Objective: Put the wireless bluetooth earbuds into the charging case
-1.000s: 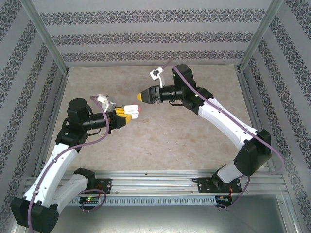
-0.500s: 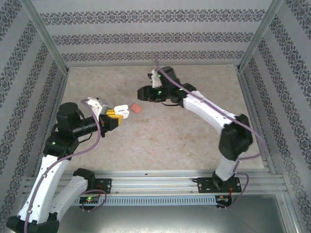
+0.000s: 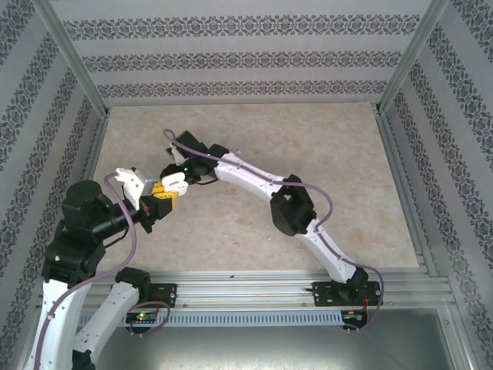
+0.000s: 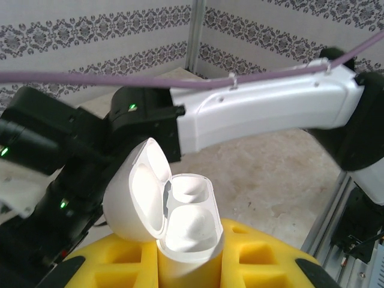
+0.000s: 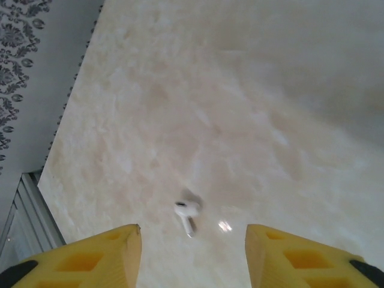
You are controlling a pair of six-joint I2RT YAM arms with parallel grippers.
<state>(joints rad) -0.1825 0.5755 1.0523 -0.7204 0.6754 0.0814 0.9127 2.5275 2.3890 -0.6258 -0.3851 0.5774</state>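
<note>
Left claw [image 4: 191, 269] clenched on the white charging case [image 4: 180, 210], yellow fingers [image 4: 114, 264] pressed to both sides of its body, lid swung open toward 10 o'clock, two pale sockets showing inside. Right claw [image 5: 192, 240] released, yellow fingers [image 5: 288, 258] well apart above the table [image 5: 270, 90], nothing between them. White earbud [image 5: 186, 215] lying on the marbled surface just toward 12 o'clock of that gap, stem pointing to 5 o'clock, apart from both fingers. Crowding the case from 12 o'clock in the left wrist view: right arm [image 4: 264, 111], white shell and black wrist joint close behind the lid, purple cable [image 4: 90, 77] strung across above. From overhead, right arm [image 3: 246, 179] stretched from its base at 5 o'clock across to 9 o'clock of the table, wrist just beside the case [image 3: 176, 179] and left claw [image 3: 166, 191]. Earbud plain from the right wrist; case sockets plain from the left wrist. Patterned wall [image 5: 24, 36] and metal frame edge [image 5: 21, 198] near at 9 o'clock of the right wrist view, bare table open toward 12 and 3 o'clock. Overhead, wide free surface from 12 through 4 o'clock, near rail [image 3: 254, 289] at 6 o'clock.
</note>
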